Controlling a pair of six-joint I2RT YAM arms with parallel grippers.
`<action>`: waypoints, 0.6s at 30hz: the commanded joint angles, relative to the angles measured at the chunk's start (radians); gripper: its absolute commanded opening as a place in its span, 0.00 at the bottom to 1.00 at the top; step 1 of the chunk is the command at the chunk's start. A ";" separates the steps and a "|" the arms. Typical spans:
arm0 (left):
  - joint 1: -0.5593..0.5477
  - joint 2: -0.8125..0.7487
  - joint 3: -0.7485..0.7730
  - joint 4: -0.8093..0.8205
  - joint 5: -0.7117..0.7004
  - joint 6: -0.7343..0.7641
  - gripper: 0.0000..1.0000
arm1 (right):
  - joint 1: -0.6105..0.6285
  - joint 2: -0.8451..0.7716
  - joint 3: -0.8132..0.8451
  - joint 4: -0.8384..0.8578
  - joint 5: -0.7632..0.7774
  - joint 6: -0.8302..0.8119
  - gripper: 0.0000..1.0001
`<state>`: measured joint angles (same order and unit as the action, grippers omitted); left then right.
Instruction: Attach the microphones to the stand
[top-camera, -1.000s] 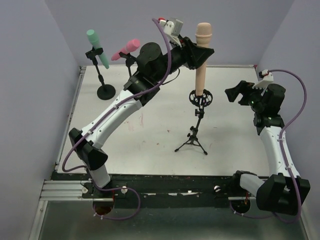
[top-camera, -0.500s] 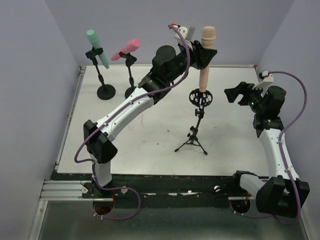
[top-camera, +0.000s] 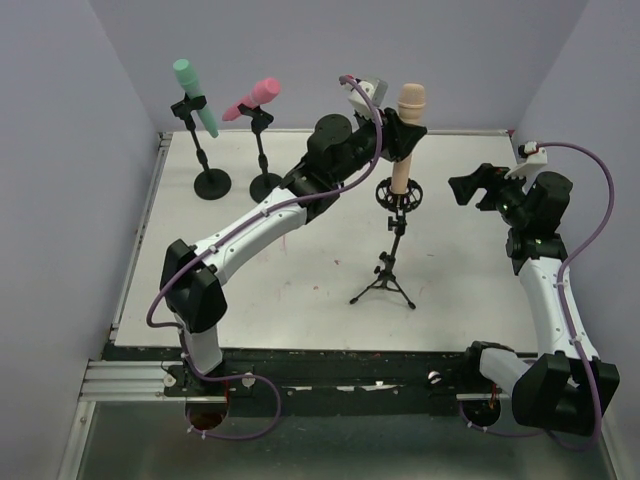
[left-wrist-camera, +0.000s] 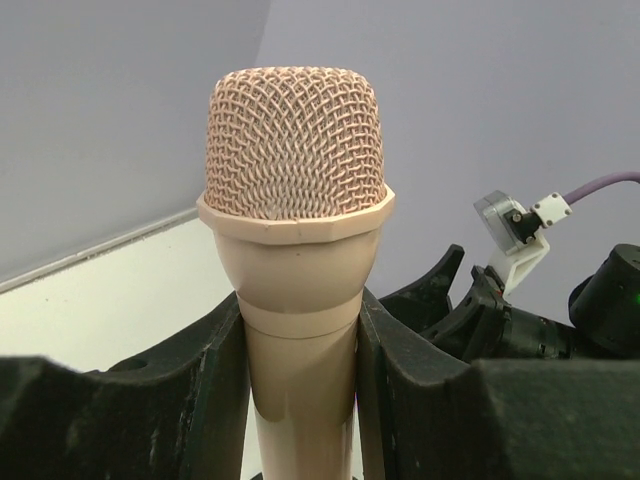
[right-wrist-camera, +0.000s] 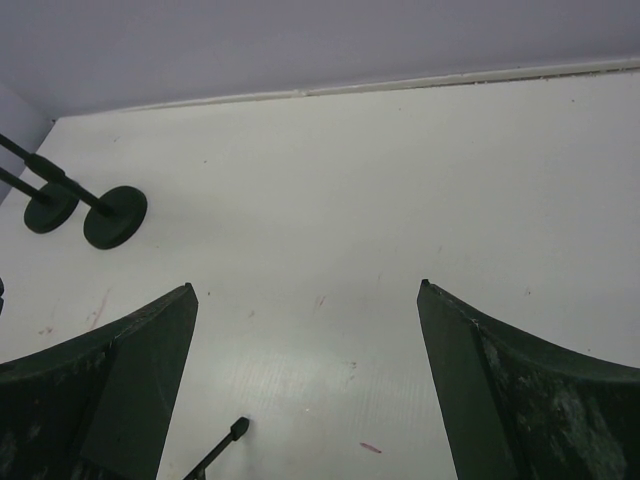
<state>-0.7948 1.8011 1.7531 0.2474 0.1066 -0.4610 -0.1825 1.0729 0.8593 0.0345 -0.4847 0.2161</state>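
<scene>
Pinching the peach-tan microphone just below its mesh head with the left tool, holding it upright, resting its lower end at the ring clip of the tripod stand. Hovering the right tool, spread wide, above the white surface. Showing the teal-green microphone and the pink microphone clipped on round-base stands.

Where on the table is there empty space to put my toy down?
The biggest bare patch of the table lies between the tripod stand and the right arm. Another lies at the front, between the left arm and the tripod. The back left is crowded: two round-foot stands sit close together.
</scene>
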 joint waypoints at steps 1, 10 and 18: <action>-0.014 -0.072 -0.081 0.125 0.050 0.015 0.00 | 0.000 -0.005 -0.009 0.028 0.009 -0.012 0.98; -0.060 -0.152 -0.328 0.415 0.090 0.102 0.00 | 0.000 -0.001 -0.017 0.036 0.008 -0.015 0.98; -0.078 -0.175 -0.415 0.457 0.093 0.124 0.06 | 0.000 0.004 -0.022 0.041 0.001 -0.017 0.98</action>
<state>-0.8608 1.6772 1.3739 0.6182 0.1734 -0.3565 -0.1825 1.0729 0.8585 0.0467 -0.4847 0.2092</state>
